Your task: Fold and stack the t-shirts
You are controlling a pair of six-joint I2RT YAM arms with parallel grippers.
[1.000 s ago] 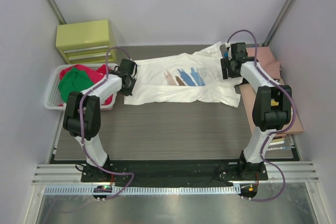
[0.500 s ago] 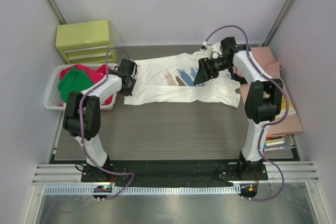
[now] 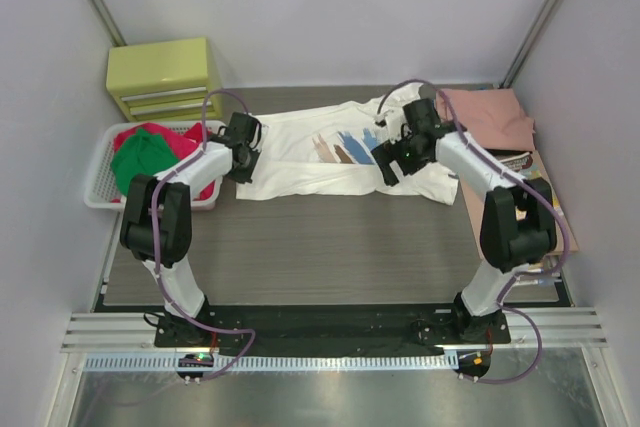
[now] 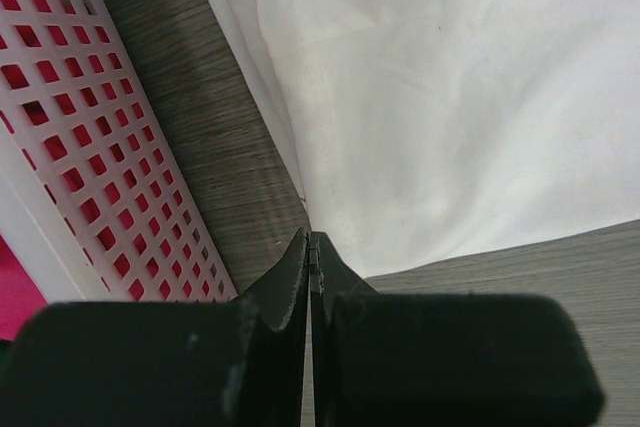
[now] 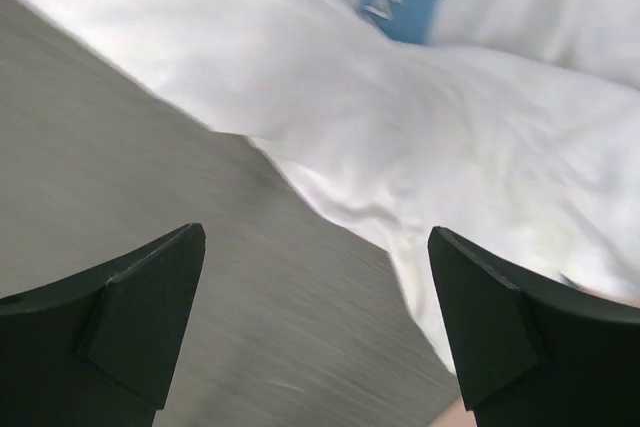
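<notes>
Printed white t-shirt [image 3: 320,162] spread flat on the table [image 3: 320,247], right beside the white basket [image 4: 110,157]

The left gripper [image 4: 310,252] sits at the shirt edge nearest the basket with its jaws pressed together. Honestly can't tell if any cloth is pinched in there. The right gripper [image 5: 315,242] hangs over the shirt's end away from the basket, jaws spread wide with nothing between them. A green t-shirt [image 3: 140,159] and a red t-shirt [image 3: 150,133] are bunched inside the basket. A salmon-pink t-shirt [image 3: 490,117] lies just beyond the printed one, on the side opposite the basket.
</notes>
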